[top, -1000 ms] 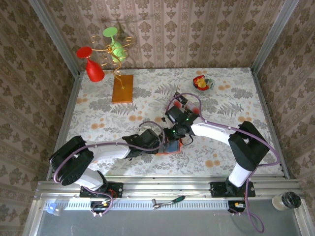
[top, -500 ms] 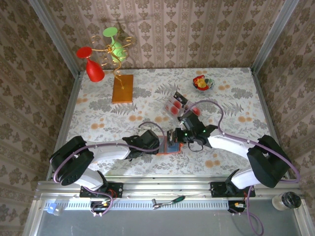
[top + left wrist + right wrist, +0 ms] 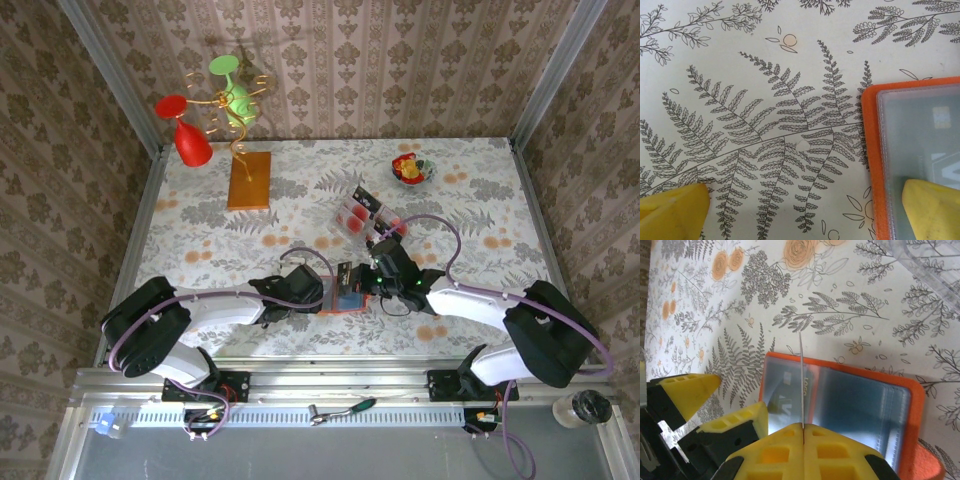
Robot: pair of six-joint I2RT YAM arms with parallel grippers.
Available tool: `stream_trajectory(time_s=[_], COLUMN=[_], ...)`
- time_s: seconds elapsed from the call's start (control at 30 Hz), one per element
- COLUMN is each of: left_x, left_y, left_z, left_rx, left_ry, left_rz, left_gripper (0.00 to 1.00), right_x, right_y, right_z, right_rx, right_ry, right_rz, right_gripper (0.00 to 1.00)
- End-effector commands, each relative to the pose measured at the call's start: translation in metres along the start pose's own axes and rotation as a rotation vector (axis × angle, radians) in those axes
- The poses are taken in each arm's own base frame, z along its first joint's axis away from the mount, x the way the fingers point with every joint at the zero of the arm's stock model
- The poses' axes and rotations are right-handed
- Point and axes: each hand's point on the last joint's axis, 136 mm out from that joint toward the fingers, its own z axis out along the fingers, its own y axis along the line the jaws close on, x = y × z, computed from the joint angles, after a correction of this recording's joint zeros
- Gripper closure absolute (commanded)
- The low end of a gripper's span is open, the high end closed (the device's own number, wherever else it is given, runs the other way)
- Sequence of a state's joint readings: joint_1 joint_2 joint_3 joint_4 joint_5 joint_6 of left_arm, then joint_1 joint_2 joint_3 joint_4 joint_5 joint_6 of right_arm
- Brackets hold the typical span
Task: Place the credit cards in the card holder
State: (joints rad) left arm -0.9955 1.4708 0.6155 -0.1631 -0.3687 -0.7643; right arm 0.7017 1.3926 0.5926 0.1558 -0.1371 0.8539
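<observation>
Shifted right since a second ago, the thin credit card (image 3: 802, 371) stands edge-on over the open card holder (image 3: 865, 407) on the fern-print table (image 3: 740, 125) — orange cover, glossy grey-blue sleeves; we see the right gripper (image 3: 803, 432) pinching it, the left gripper (image 3: 802, 210) spread.

Floral counter (image 3: 200, 240): orange wallet (image 3: 345, 300) open between my left tool (image 3: 320, 293) and right tool (image 3: 366, 283); clear tray (image 3: 372, 205) with red cards (image 3: 350, 217); bowl (image 3: 411, 170); wooden board (image 3: 249, 181).

Card holder (image 3: 855, 405) on table (image 3: 200, 240) beside left tool (image 3: 802, 210); credit card (image 3: 801, 370) in right tool (image 3: 803, 432) above it.
</observation>
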Motion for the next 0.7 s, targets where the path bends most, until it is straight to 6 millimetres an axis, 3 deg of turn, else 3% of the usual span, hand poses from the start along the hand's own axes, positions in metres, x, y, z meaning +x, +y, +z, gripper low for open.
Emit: stream_trajectory(time_s=[0.0,0.67], left_x=[0.0203,0.0250], left_y=[0.0202,0.0214], left_z=[0.0021,0.0026], left_rx=[-0.079,-0.083], left_ry=[0.050,0.056], left_rz=[0.031,0.033], left_gripper=[0.00,0.00], right_x=[0.0007,0.0028], right_y=[-0.0079,-0.0091], right_z=[0.0068,0.0161], right_rx=[0.023,-0.016], right_ry=[-0.027,-0.056], right_rz=[0.019,0.067], right_gripper=[1.00,1.00])
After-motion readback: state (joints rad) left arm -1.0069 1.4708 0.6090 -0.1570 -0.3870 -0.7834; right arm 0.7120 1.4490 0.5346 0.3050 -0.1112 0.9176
